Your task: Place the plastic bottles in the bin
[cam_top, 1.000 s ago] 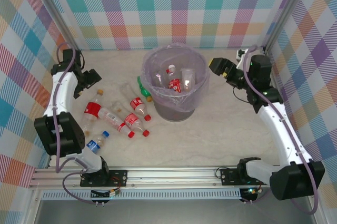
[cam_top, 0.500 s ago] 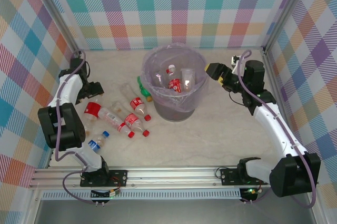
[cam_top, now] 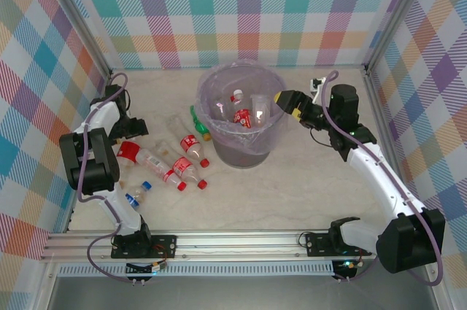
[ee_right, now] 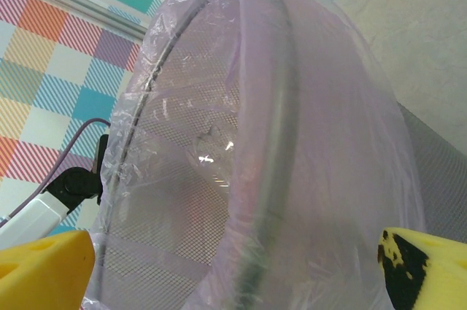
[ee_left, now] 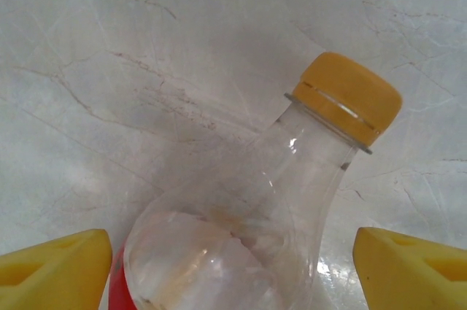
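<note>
An orange-capped clear bottle (ee_left: 292,200) with a red label (cam_top: 128,152) lies on the table. My left gripper (ee_left: 233,273) (cam_top: 136,129) is open and straddles its shoulder, one yellow fingertip (ee_left: 55,270) on each side. Several more bottles lie beside it: red-labelled ones (cam_top: 188,171), a green one (cam_top: 198,122) and a blue-labelled one (cam_top: 134,196). The grey bin (cam_top: 241,151) with its lilac bag holds several bottles (cam_top: 241,114). My right gripper (cam_top: 283,100) (ee_right: 233,273) is open and holds nothing, right at the bin's right rim (ee_right: 273,142).
Checked walls close off the back and both sides. The left wall and its metal frame (cam_top: 80,55) stand close to my left arm. Bare marble table (cam_top: 306,179) stretches in front of and to the right of the bin.
My left gripper has come down and towards the orange-capped bottle, now straddling it. My right gripper has moved left, up to the bin's rim.
</note>
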